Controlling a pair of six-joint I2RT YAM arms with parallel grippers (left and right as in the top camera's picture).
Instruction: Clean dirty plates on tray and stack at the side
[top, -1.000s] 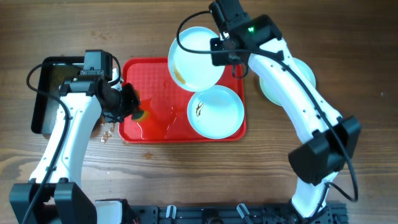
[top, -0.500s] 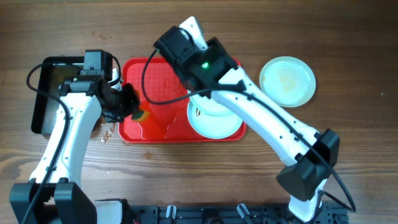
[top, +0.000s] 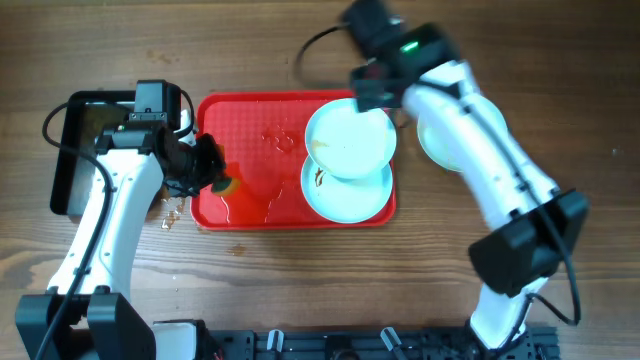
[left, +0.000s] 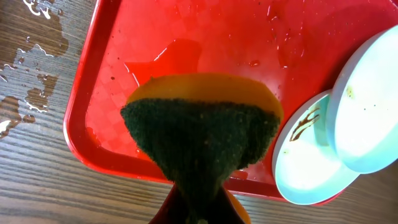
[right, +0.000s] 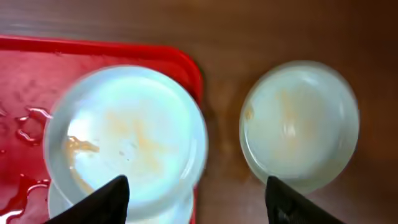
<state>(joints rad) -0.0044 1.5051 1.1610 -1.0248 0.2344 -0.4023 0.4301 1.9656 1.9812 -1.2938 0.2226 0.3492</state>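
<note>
Two plates are overlapped at the right end of the red tray, and a third plate is set just off its right edge. The right claw, opened wide, is held above that edge, nearest them. A sponge is gripped by the left claw over the tray's left end.

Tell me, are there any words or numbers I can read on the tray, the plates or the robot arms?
None: no word, number or brand mark can be read in any view.
The red tray, the plates and the sponge are plain.
The brown marks on the plates are smears, not writing.
The only sign is a small green light on the right arm, with no text by it.
</note>
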